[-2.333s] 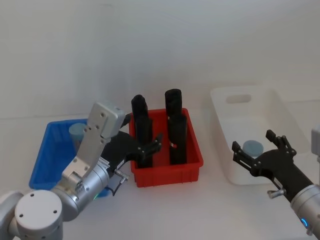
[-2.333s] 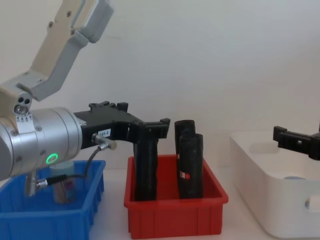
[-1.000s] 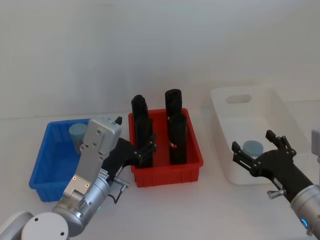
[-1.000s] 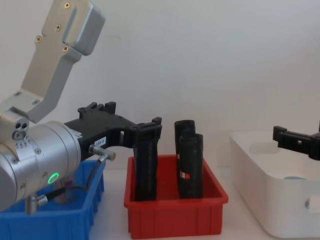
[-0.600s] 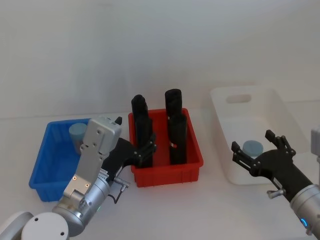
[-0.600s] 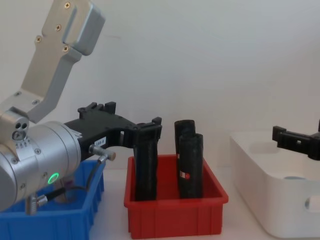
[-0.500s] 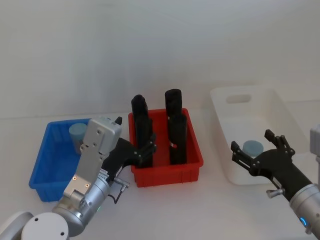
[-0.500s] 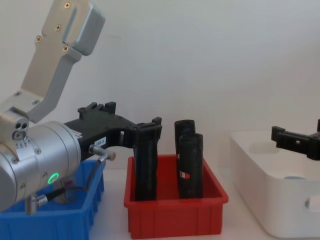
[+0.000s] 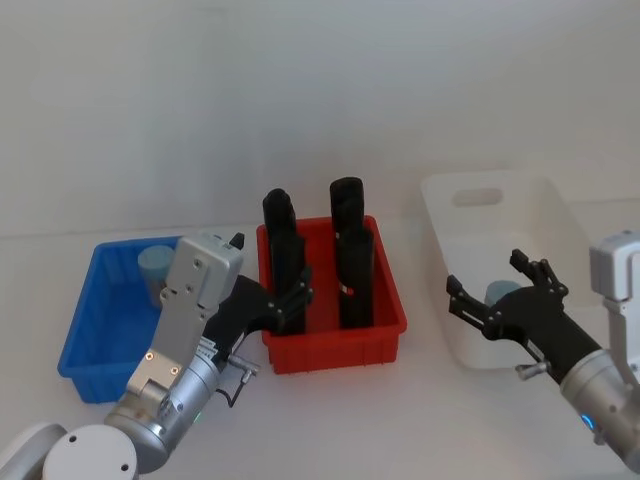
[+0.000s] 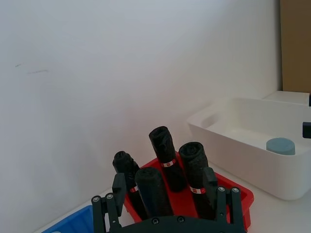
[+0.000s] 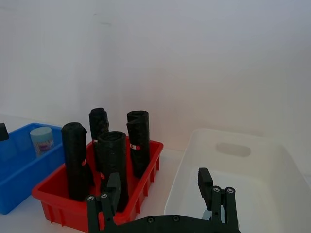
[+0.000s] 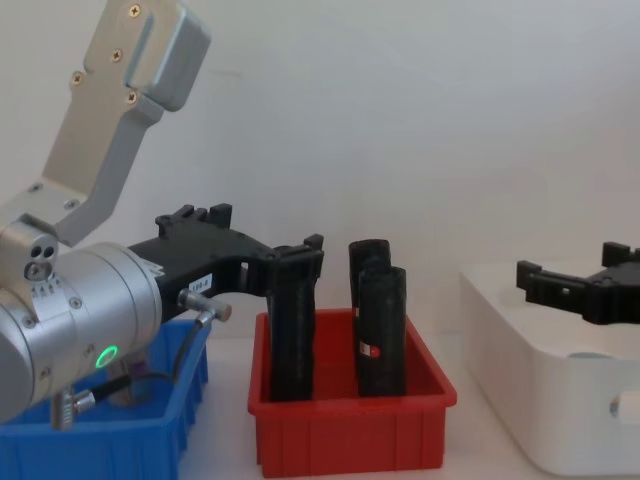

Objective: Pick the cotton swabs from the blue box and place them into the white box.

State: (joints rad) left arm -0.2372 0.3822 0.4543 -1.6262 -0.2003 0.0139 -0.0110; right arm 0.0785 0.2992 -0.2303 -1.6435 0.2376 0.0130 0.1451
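Head view: swab jar (image 9: 499,291) half hidden behind open right hand (image 9: 484,271); left hand (image 9: 271,261) open at red bin (image 9: 335,346).

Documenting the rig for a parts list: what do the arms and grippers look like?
Both arms are silver-grey metal with rounded joints. The left gripper and right gripper are black, with screw heads. The left arm carries a green light, thin cable and white label.

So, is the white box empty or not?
Not empty: one cotton swab jar stands upright inside the white box, its pale blue lid showing.
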